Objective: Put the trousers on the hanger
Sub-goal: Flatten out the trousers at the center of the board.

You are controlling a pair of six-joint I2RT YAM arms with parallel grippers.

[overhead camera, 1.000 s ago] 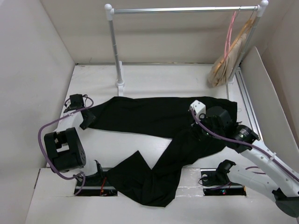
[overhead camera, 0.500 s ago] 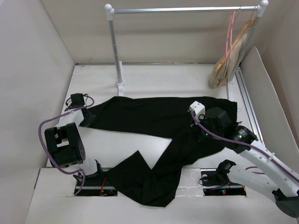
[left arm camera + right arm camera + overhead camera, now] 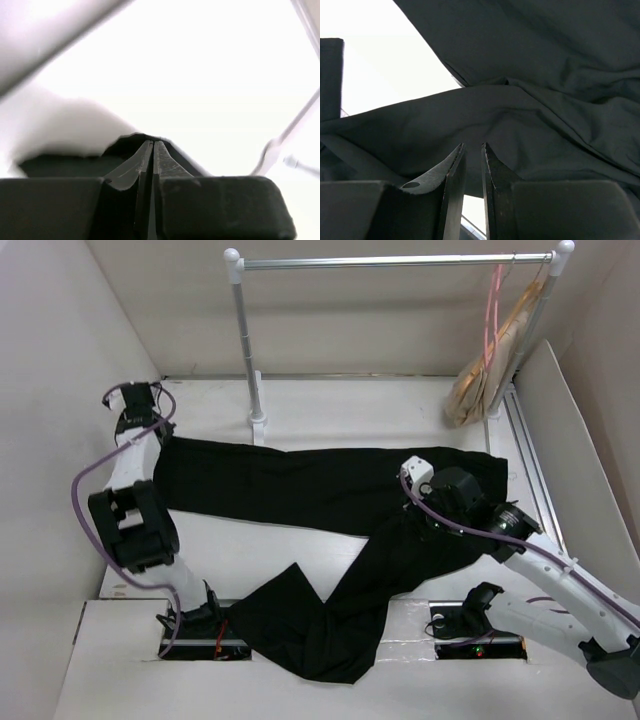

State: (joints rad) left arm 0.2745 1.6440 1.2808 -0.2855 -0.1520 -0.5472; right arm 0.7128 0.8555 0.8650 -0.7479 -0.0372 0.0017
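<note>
The black trousers [image 3: 300, 485] lie spread on the white table, one leg stretched left and the other trailing over the near edge. My left gripper [image 3: 152, 432] is at the far left, shut on the end of the left leg; dark cloth [image 3: 125, 146] shows around its closed tips [image 3: 151, 142]. My right gripper [image 3: 425, 508] hovers over the trousers' upper part [image 3: 545, 100], its jaws [image 3: 472, 145] a narrow gap apart with nothing between. The pink hanger [image 3: 490, 320] hangs on the rail at the back right.
A clothes rack stands at the back: rail [image 3: 390, 260], left pole [image 3: 243, 340] with its base [image 3: 258, 420] near the left leg. A beige cloth hangs beside the pink one. White walls close in the left, the back and the right.
My left gripper has moved back and to the left, pulling the left leg's end out straighter. My right gripper has barely moved over the trousers.
</note>
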